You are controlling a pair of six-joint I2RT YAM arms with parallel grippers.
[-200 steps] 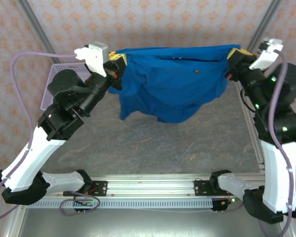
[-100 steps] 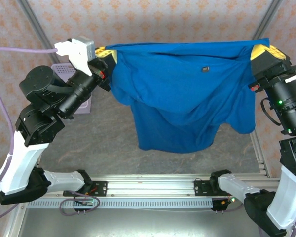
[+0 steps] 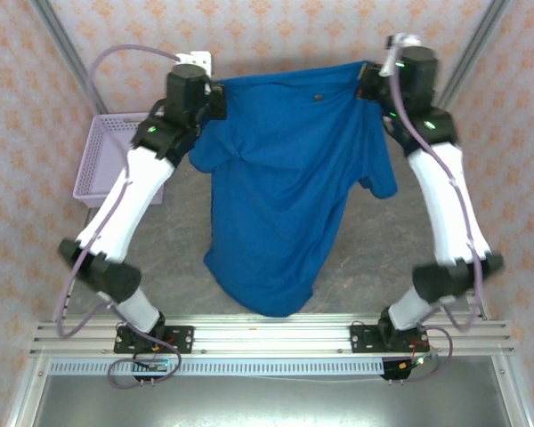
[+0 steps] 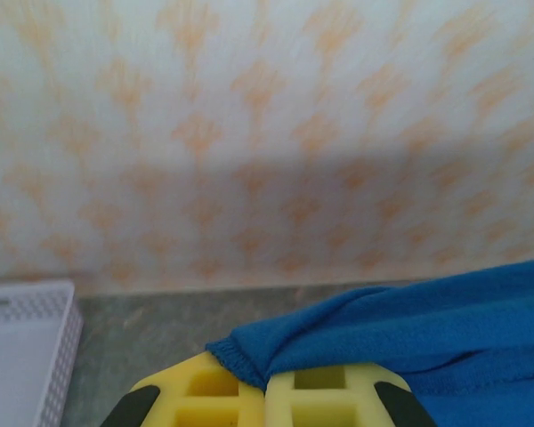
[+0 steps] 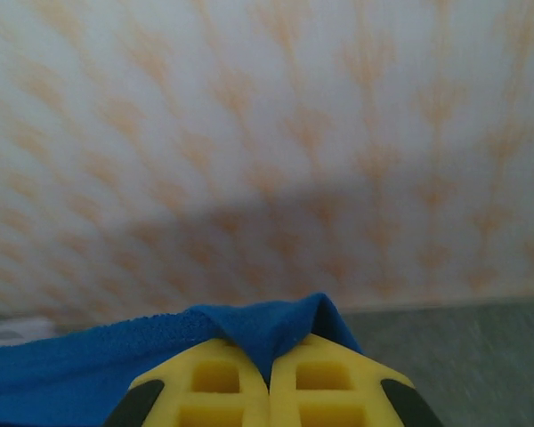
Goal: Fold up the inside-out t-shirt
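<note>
Holds the inside-out t-shirt (image 3: 285,178) up by its top edge, stretched between the left tool (image 3: 215,96) and the right tool (image 3: 367,82), both raised close to the far wall (image 3: 285,31). Pinches a rolled blue hem with the left tool, yellow fingertips (image 4: 222,391) pressed together and cloth bunched right at the tips. Does the same on the right: yellow fingertips (image 5: 320,382) closed tight, a peak of blue cloth poking out between them. Lets the rest of the shirt drape down in the top view as one long blue sheet, wide at the top and narrowing to a rounded lower fold close to the near rail (image 3: 267,342). Cannot tell whether that lowest fold touches the surface.

Below, a grey mottled worktop (image 3: 178,236), matte and stone-like. At its far left, a lavender mesh basket (image 3: 107,160), set against the side wall, apart from the shirt. All around, walls papered in pale cream with a repeating orange motif, shaded softly behind the lifted cloth in both wrist views. At the two far corners, slanting aluminium posts (image 3: 58,44). Along the near edge, the slotted metal rail carrying both arm bases.
</note>
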